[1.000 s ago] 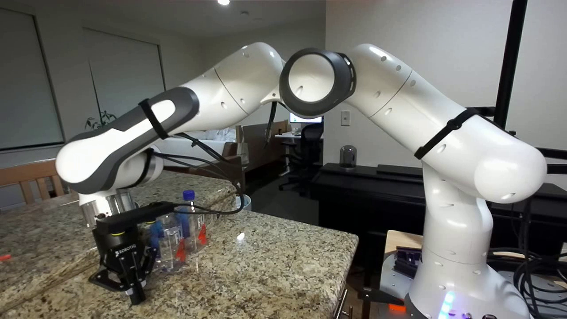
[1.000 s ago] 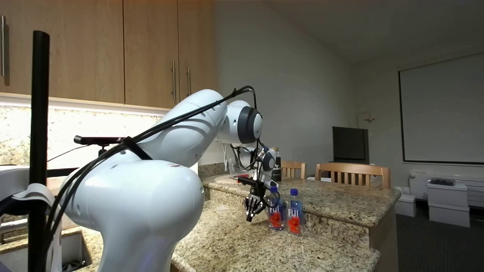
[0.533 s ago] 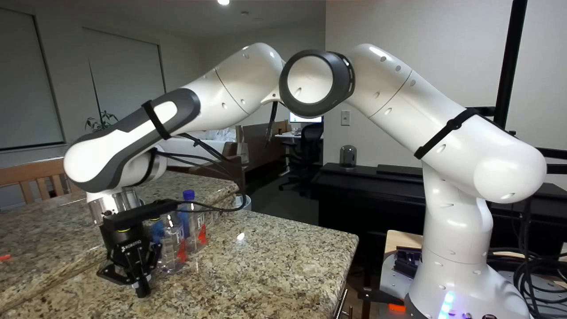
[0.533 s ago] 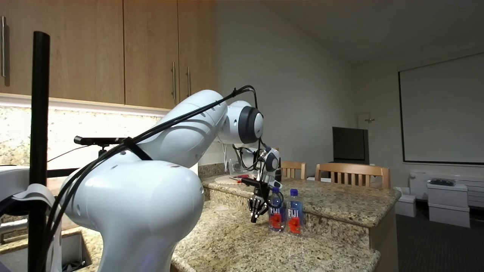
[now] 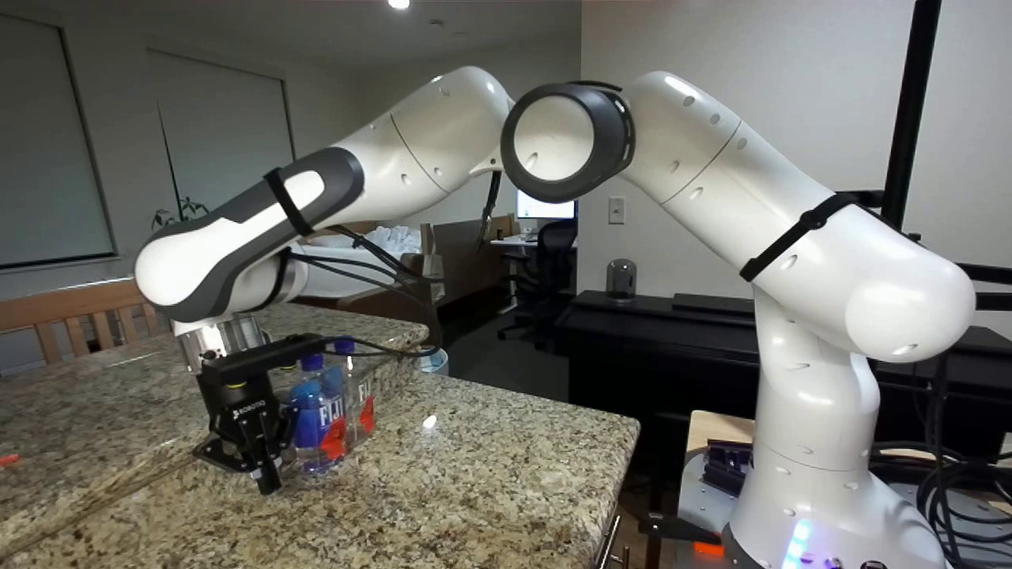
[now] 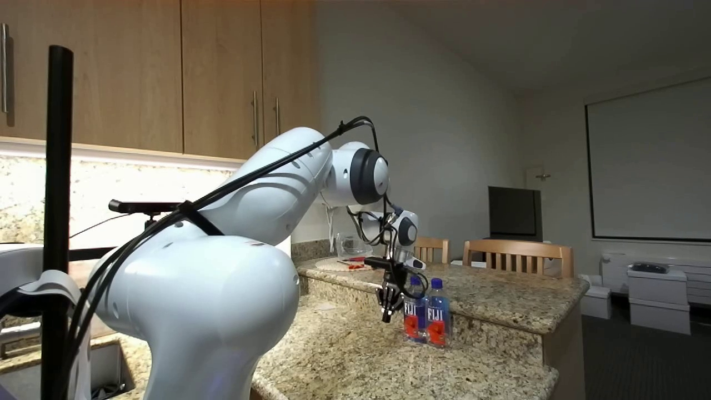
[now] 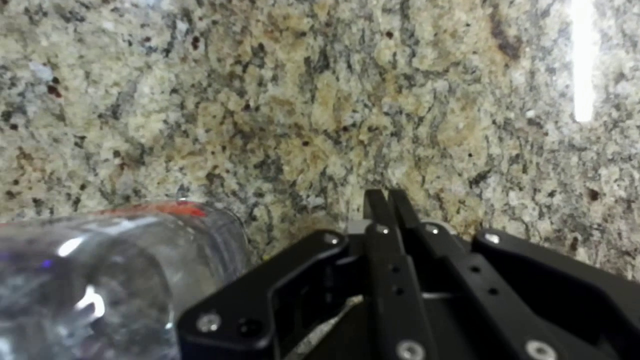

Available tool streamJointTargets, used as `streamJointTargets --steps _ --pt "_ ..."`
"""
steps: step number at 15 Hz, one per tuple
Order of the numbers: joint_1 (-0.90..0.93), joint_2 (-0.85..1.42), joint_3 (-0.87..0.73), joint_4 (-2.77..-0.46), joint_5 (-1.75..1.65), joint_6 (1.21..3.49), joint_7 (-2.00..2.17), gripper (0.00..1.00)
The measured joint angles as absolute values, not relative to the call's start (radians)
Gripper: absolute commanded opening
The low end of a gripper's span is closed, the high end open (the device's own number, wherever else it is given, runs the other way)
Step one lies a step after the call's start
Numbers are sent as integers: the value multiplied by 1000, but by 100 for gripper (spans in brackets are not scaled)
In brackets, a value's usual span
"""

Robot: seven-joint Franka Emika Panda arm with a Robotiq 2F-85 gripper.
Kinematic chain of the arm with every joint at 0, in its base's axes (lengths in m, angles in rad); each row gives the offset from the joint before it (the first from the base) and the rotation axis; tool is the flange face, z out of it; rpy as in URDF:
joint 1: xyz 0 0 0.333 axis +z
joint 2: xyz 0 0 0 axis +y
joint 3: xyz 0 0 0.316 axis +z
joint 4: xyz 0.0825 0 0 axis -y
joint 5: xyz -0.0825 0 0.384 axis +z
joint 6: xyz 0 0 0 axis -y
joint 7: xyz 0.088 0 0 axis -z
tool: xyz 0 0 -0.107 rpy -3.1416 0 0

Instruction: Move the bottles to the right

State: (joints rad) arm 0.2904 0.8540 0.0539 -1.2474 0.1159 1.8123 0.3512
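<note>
Two clear plastic bottles with blue caps and red lower bands stand upright side by side on the granite counter. The near bottle (image 5: 320,423) is beside my gripper; it also shows in an exterior view (image 6: 413,325). The far bottle (image 5: 364,403) stands just past it, also seen in an exterior view (image 6: 437,322). My gripper (image 5: 267,482) points down beside the near bottle, fingers together with nothing between them. In the wrist view my gripper (image 7: 387,194) is shut and a bottle (image 7: 115,250) lies close along its left linkage; I cannot tell if they touch.
A raised granite ledge (image 6: 500,300) runs behind the bottles. The lower counter (image 5: 474,474) ends at an edge toward the robot base. Red-handled items (image 6: 355,266) lie on a mat on the ledge. Wooden chairs (image 6: 516,253) stand behind it.
My shut gripper has moved right and slightly up in both exterior views. The near bottle has shifted right and turned, its label now facing out. The far bottle has shifted slightly right.
</note>
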Motion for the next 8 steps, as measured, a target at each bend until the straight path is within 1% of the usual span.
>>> streamJointTargets --steps 8 --pt "290 796 15 -1248 83 1812 366 7"
